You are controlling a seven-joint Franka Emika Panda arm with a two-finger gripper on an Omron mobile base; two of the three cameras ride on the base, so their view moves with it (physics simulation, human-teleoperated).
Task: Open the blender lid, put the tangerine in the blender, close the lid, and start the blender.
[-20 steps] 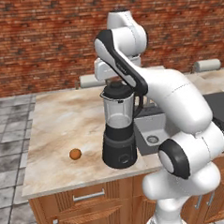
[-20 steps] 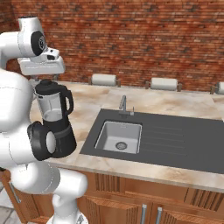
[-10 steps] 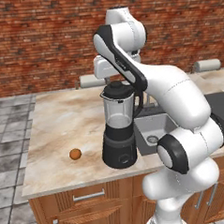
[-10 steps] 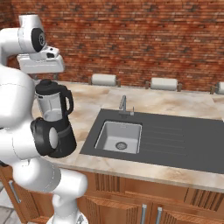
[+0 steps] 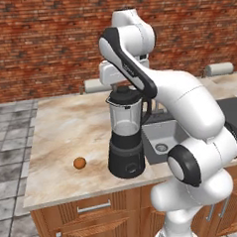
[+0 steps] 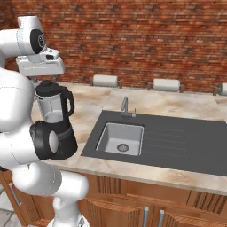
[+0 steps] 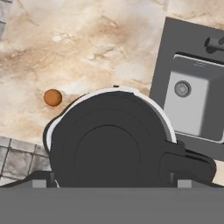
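Directly above the blender (image 5: pixel 126 140), I am hovering my claw (image 7: pixel 113 186) with its jaws spread wide over the blender lid (image 7: pixel 107 140), a stiff, light cap best pinched by its raised centre knob, while the tangerine (image 7: pixel 53 97) is sitting at ten o'clock on the tabletop (image 7: pixel 87 39).

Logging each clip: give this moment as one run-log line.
stage: lid not yet opened | gripper: open, above round black blender lid | lid: on clear-jar blender | small orange tangerine: on counter, left of blender
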